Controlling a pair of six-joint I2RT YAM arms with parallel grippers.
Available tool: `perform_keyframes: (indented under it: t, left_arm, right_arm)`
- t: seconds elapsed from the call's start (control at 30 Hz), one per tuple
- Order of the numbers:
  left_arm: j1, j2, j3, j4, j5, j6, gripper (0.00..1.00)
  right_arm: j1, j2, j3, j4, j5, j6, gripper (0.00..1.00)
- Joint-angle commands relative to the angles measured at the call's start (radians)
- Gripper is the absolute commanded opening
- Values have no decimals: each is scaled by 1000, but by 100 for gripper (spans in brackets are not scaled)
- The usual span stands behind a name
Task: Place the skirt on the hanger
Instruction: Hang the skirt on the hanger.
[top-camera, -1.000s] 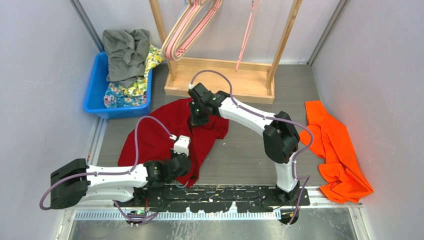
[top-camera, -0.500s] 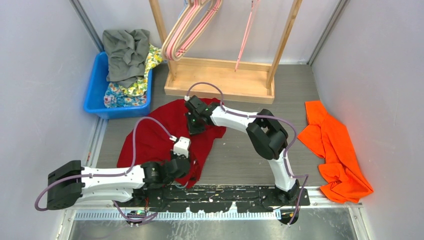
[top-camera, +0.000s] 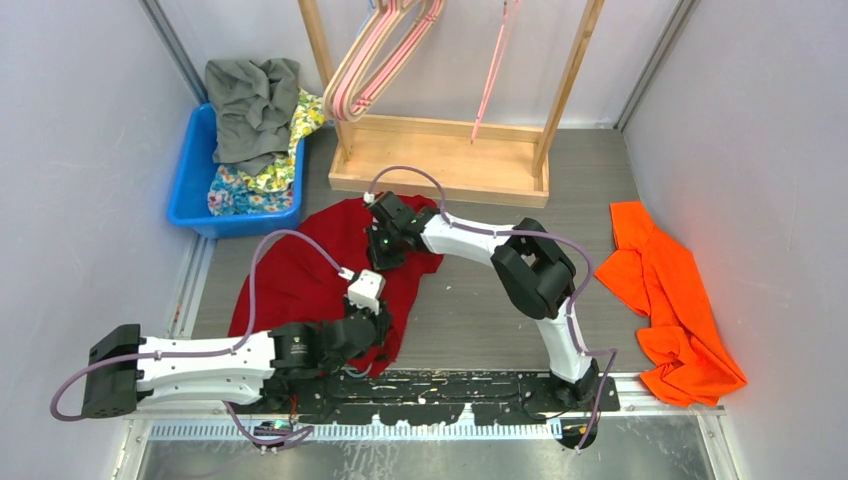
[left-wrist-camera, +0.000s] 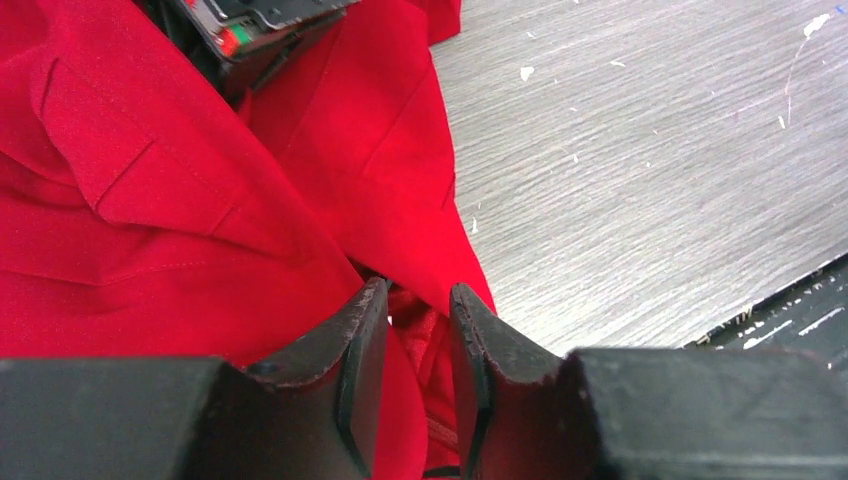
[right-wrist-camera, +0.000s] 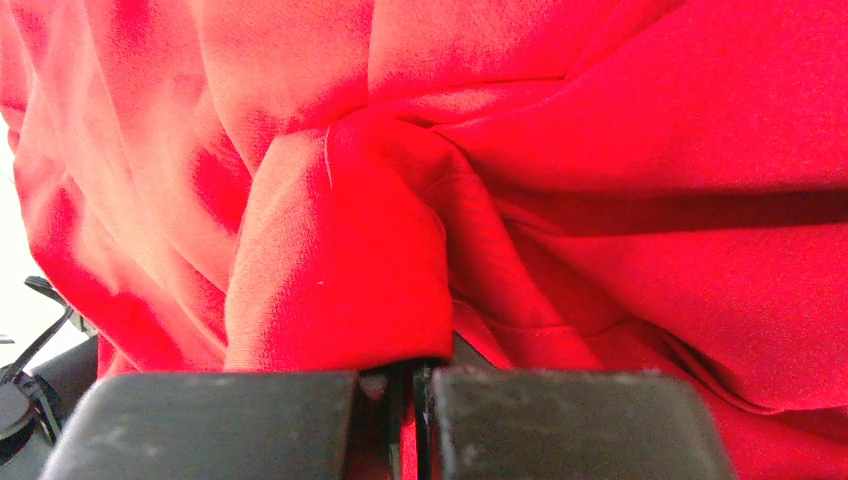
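Grey surface (top-camera: 480, 310) carries 1 red skirt (top-camera: 300, 270), 1 blue bin (top-camera: 190, 180) of clothes far left, 1 orange garment (top-camera: 675, 300) at right, and 1 wooden rack (top-camera: 440, 165) at back w/ pink hangers (top-camera: 375, 70) bunched, exact no. unclear. 2 arms, both at the skirt. Skirt lies spread btw bin and arm bases, left of centre. Right tool (right-wrist-camera: 412, 372) sits near its middle, pressed together, pinching a fold. Left tool (left-wrist-camera: 417, 300) is at skirt's near right corner, pads a bit apart, cloth bunched btw them; no firm pinch visible.
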Motion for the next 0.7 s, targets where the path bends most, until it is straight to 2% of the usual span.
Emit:
perform_keyframes:
  t: [0.0,0.23,0.33,0.5,0.67]
  left_arm:
    - [-2,12,-42,139,-104,58,32]
    - [5,150,-111,322,-222,57,34]
    - [7,167,-171,465,-217,64,35]
    - [6,230,-151,467,-220,67,34]
    - [6,317,-162,568,-147,61,29]
  right_arm:
    - [10,-32,-30,46,-69,4,1]
    - [11,-104,-143,68,-86,35,1]
    - [11,-118,-182,75,-104,41,1]
    - [13,-155,-284,108,-190,67,1]
    - [14,-296,-483,138,-154,78,1]
